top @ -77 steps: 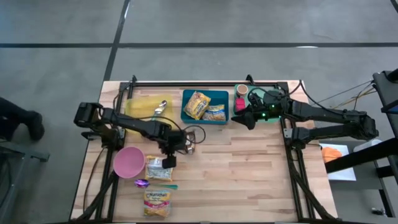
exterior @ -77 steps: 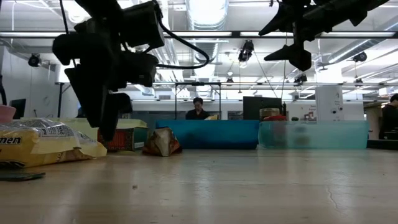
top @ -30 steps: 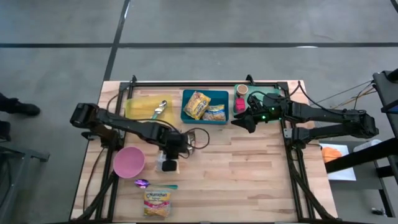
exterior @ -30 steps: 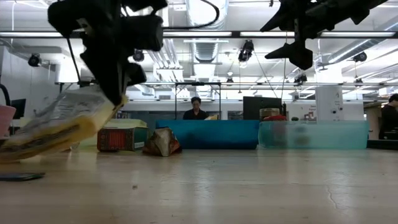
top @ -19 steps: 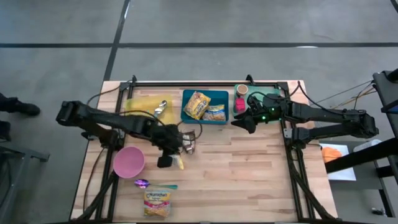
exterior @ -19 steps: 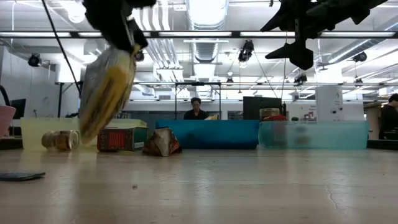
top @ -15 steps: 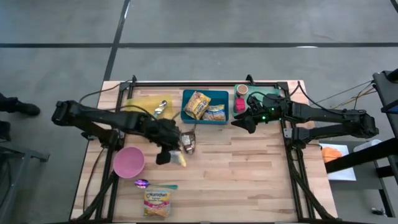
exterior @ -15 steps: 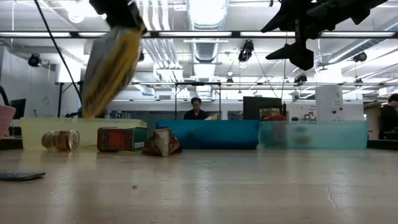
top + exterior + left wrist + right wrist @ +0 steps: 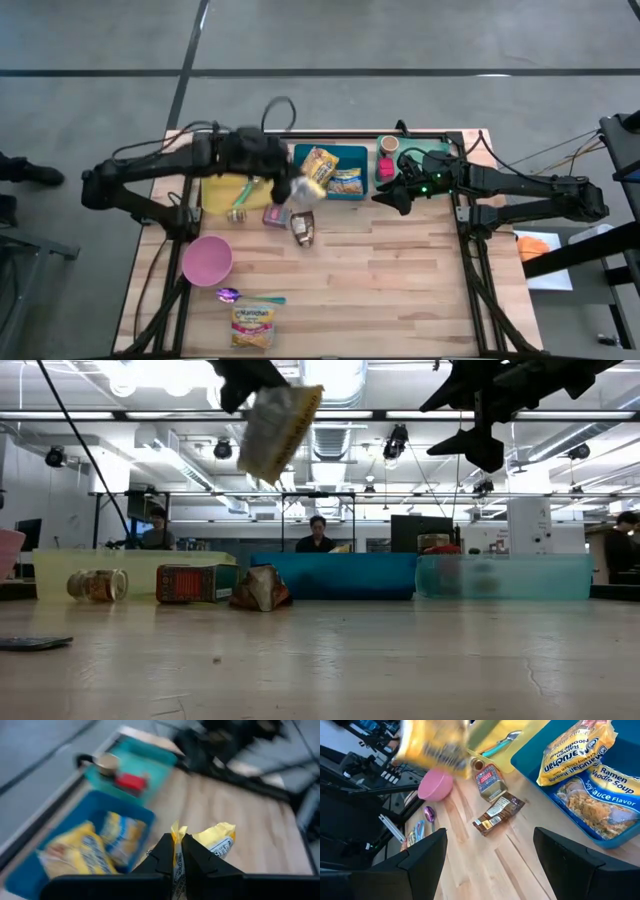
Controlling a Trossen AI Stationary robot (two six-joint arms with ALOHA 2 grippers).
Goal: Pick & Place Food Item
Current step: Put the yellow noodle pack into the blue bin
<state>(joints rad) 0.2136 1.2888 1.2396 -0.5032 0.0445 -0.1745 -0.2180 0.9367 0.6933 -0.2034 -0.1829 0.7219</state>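
Your left gripper [image 9: 176, 856] is clenching a ramen pack [image 9: 303, 187] above the blue bin [image 9: 357, 152] — right gripper [image 9: 392, 195] is hovering, fingers spread.

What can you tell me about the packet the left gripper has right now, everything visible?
The ramen packet is a yellow and white crinkly plastic pouch with dark print, blurred in most views. The left gripper is shut on its top seam, so it hangs tilted in the air, well clear of the table. From above it sits at the near left edge of the blue bin, touching nothing else.
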